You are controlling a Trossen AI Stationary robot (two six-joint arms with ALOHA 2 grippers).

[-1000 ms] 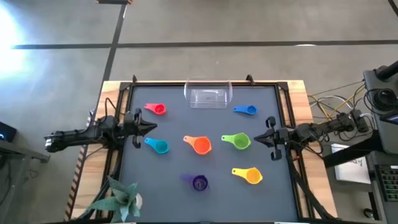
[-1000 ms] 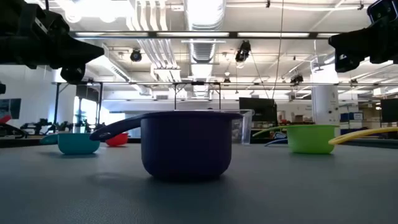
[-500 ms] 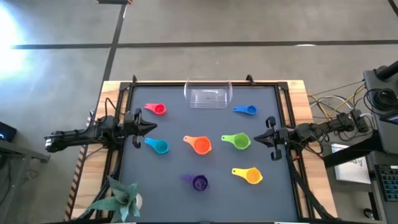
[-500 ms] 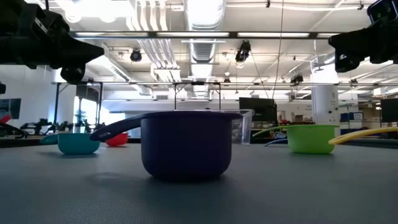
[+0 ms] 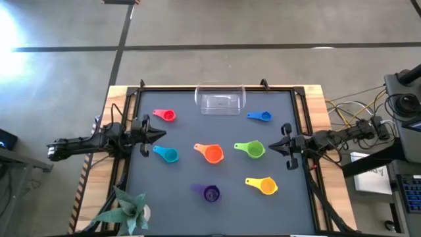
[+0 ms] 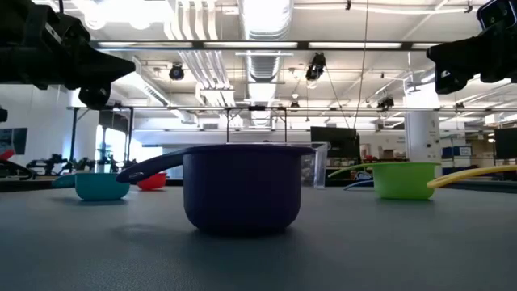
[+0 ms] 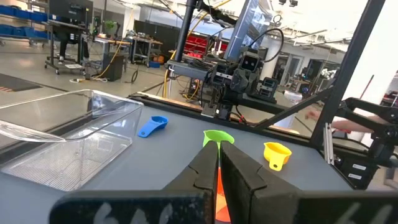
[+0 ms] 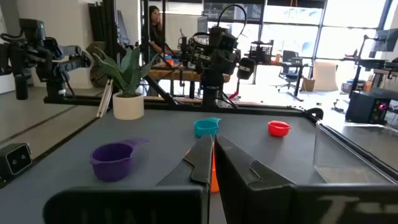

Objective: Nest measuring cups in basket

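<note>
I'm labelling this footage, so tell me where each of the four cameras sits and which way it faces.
High view: overhead, facing straight down; both arms, clear plastic basket.
Low view: tabletop level, facing the room; purple plastic measuring cup fills the middle, arms at top corners.
Left wrist view: on the left arm, facing across the table; left end effector shut.
Right wrist view: on the right arm, facing back; right end effector shut.
Shared: each wrist view shows the opposite arm.

A grey concrete floor (image 5: 217, 26) lies beyond the table, crossed by a pale line. Ceiling ducts (image 6: 262, 36) and strip lights run overhead in a large open workshop. Tall windows (image 8: 298, 28) brighten the far side, where an office chair (image 8: 292, 65) stands.
</note>
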